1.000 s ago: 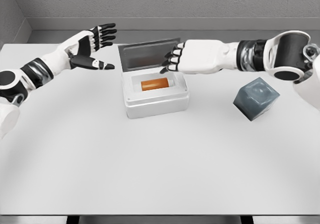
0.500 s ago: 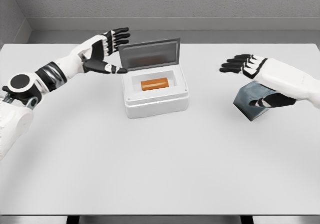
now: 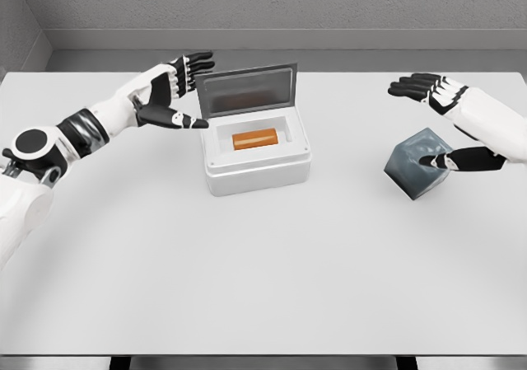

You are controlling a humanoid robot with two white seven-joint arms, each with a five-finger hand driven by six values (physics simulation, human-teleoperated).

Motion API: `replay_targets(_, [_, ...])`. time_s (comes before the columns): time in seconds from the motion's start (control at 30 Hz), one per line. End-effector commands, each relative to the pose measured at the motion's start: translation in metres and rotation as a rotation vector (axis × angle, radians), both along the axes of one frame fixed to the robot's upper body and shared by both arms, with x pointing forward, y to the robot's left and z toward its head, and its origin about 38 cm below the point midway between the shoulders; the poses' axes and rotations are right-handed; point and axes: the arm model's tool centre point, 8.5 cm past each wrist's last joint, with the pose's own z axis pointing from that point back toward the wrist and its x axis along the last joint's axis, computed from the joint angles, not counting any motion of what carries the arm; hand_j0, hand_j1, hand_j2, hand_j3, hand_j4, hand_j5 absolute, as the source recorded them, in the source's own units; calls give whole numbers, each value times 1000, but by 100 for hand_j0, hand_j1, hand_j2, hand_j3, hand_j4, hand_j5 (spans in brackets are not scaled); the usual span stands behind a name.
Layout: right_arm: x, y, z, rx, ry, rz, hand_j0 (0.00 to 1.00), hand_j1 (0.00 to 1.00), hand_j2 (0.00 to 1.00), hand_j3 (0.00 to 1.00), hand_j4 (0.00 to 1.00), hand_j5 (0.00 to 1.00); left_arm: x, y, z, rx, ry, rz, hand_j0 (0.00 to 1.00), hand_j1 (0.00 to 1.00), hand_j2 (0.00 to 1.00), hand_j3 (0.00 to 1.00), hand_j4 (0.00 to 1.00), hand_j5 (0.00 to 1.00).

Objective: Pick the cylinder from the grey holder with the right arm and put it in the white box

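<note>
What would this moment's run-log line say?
cylinder: lying in white box | lid: open | right hand: open, above grey holder | left hand: open beside lid

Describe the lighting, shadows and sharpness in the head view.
Head view: even, diffuse simulator lighting, no glare. Soft faint shadows only, under the white box and the grey holder. Everything is sharp from the near table edge to the back wall; neither the left hand nor the right hand shows motion blur. The orange cylinder is clearly outlined inside the box.
</note>
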Motion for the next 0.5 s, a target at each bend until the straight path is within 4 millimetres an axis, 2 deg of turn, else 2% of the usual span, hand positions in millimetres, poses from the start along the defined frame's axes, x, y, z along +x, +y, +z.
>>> replay_targets(0.0, [0, 0, 0, 10, 2, 1, 100, 100, 100, 100, 100, 100, -1, 1, 4, -2, -8, -11, 100, 100, 100, 100, 100, 100])
replay_targets(0.3, [0, 0, 0, 10, 2, 1, 100, 100, 100, 100, 100, 100, -10, 21, 10, 37, -23, -3, 100, 100, 100, 100, 100, 100])
replay_targets(0.47, [-1, 1, 1, 10, 1, 2, 100, 100, 100, 100, 100, 100, -22, 14, 11, 39, -36, -39, 100, 100, 100, 100, 100, 100])
